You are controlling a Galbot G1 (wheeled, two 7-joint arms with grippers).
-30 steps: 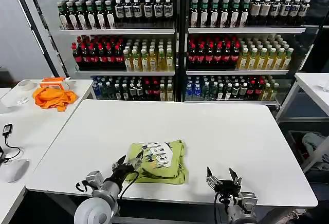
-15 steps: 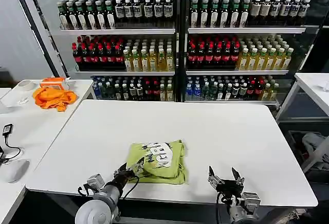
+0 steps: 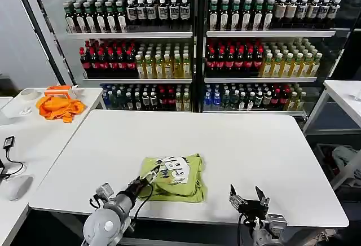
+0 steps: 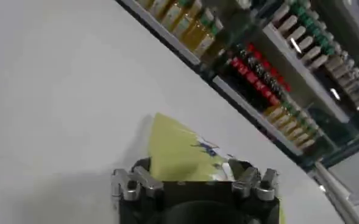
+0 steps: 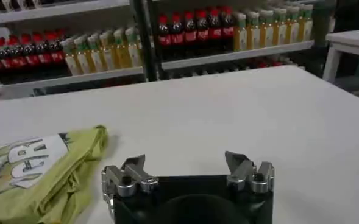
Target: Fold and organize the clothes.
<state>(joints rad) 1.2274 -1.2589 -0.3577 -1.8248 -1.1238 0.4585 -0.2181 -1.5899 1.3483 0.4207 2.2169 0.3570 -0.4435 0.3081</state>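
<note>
Now: shirt (image 3: 174, 177) lies folded into a compact pad near the front edge of the table (image 3: 237, 144), white print facing up, a little left of my centre. Its longer side runs roughly across my front, left to right.

My left gripper (image 3: 148, 179) is at the pad's near-left edge, touching or just over the hem. In the left wrist view the yellow cloth (image 4: 179, 155) sits straight ahead between my two fingers (image 4: 130, 182); they stand apart, nothing pinched. So the shirt lies forward and slightly right of that gripper.

My right gripper (image 3: 248, 196) hangs over bare table near the front edge, off the pad's right side with a clear gap. Fingers (image 5: 127, 173) spread, empty. From the right wrist view the shirt (image 5: 39, 170) lies off to one side, not in line.

Judgement: left arm is nearer, so any tidying nudge or pickup falls to it; folding looks mostly done.
</note>
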